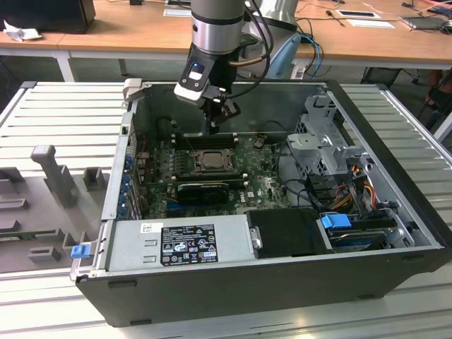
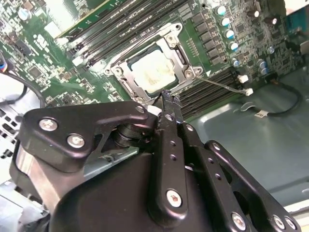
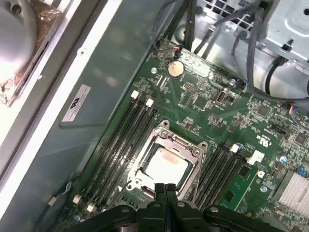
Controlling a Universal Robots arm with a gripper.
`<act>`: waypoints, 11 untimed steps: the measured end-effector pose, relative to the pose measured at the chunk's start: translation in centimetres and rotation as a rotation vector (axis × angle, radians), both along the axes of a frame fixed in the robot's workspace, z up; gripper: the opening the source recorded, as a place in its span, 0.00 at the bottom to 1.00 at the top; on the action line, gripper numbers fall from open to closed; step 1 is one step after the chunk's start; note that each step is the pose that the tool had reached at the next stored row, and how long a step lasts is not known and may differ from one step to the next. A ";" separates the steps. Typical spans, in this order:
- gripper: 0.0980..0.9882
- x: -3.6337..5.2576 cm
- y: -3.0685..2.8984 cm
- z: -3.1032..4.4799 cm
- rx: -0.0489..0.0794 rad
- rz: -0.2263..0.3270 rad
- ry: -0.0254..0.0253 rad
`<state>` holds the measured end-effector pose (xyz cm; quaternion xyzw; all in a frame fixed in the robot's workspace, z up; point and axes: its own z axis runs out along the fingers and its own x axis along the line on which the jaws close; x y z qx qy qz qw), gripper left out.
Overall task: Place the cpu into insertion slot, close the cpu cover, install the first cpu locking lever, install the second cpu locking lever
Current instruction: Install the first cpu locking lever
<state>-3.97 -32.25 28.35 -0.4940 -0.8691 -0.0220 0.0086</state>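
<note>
An open computer case (image 1: 395,233) is seen lying on its side on the ribbed grey table (image 1: 63,113). A green circuit board (image 1: 265,180) is mounted on the case floor, and a power supply box (image 1: 180,244) is set along the near wall.

The insertion slot (image 3: 140,170) is located on the board, nearer the far wall of the case than the near one, with long memory sockets (image 3: 120,140) on either side of it. The cpu (image 1: 210,161) is found seated in the slot, pale metal top upward. The cpu cover (image 3: 181,145) is observed lowered flat around it, so that the chip shows through the square window.

The claw (image 1: 214,129) is held over the far edge of the slot, pointing down. In both wrist views its fingers (image 3: 161,189) are seen pressed together, with nothing gripped between them. The tips are placed just beside the edge of the cover; whether they touch it cannot be determined.
</note>
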 end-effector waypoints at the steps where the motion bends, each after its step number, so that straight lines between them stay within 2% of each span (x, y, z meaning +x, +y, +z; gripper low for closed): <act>1: 0.01 0.00 0.00 0.00 0.000 0.010 0.0000; 6: 0.01 0.00 0.00 -0.02 -0.001 0.118 0.0003; 11: 0.01 0.00 0.00 -0.05 -0.001 0.252 0.0012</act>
